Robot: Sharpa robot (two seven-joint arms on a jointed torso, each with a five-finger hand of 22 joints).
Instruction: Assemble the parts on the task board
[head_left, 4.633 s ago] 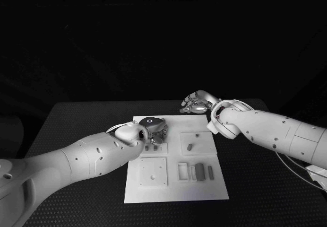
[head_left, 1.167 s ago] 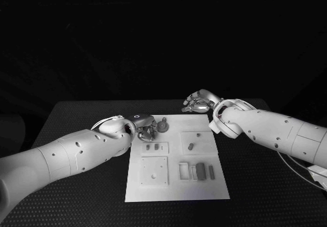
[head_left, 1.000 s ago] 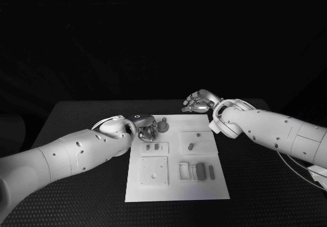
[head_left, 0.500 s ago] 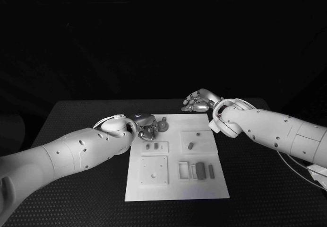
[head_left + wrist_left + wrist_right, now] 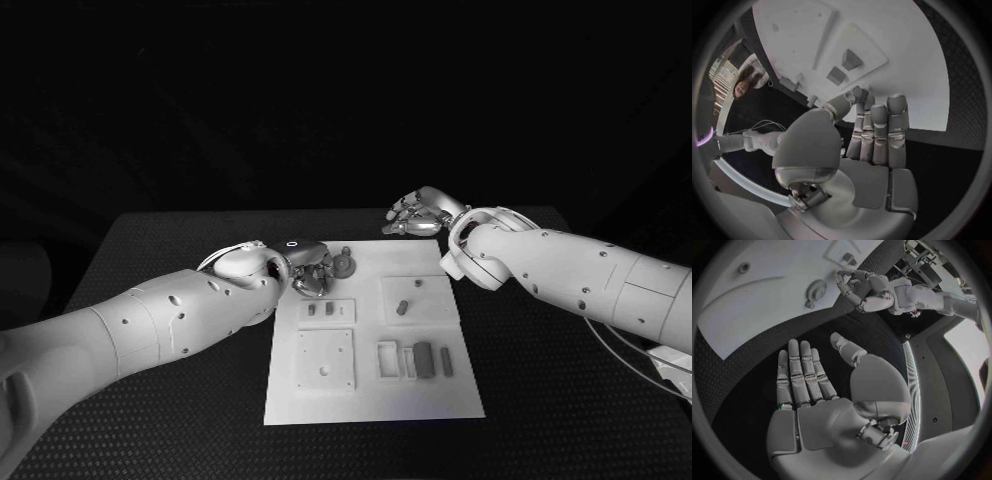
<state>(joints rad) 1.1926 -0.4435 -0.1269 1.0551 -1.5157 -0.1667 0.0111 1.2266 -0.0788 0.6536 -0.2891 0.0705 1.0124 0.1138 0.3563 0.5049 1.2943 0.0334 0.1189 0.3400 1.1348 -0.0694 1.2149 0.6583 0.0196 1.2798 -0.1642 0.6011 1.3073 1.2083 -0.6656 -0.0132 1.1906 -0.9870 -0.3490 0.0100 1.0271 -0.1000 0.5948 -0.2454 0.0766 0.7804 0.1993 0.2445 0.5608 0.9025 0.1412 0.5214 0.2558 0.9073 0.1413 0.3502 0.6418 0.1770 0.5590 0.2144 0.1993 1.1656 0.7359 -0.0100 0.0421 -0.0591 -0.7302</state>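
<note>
While your left hand [image 5: 307,268] rests empty, fingers nearly shut, at the board's [image 5: 372,400] far-left corner beside a round part [image 5: 343,264], pickup looks pending: open and close on it. Your right hand [image 5: 418,214] waits open beyond the board.
</note>
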